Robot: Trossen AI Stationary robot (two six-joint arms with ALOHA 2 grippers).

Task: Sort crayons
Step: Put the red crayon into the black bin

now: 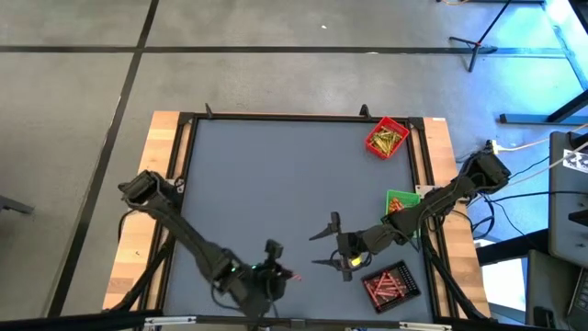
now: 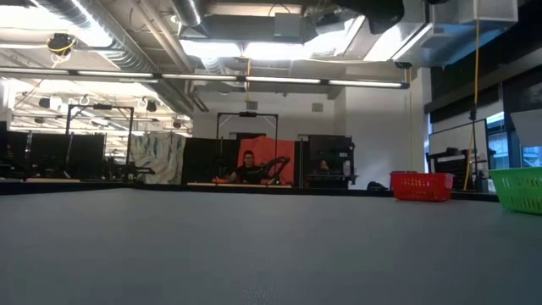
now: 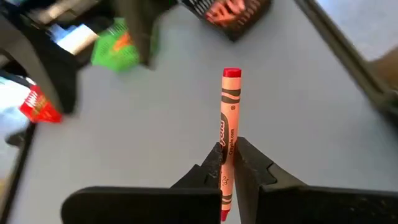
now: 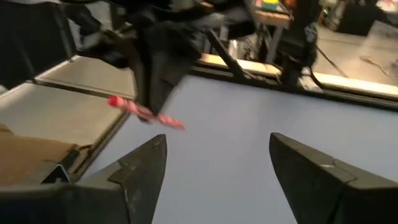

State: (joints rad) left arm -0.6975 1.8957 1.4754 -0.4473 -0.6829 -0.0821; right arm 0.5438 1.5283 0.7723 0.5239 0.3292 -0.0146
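Left gripper (image 3: pixel 227 167) jaws pinch a red crayon (image 3: pixel 229 124) low on its paper wrap: light, stiff, snappable. Right gripper (image 4: pixel 214 165), at three o'clock, stands spread.

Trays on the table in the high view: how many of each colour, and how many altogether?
Red tray: 1, holding yellowish crayons
Green tray: 1, partly under the right arm
Black tray: 1, holding red crayons
Total: 3 trays

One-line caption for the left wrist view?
Left gripper shut on a red crayon above the grey table.
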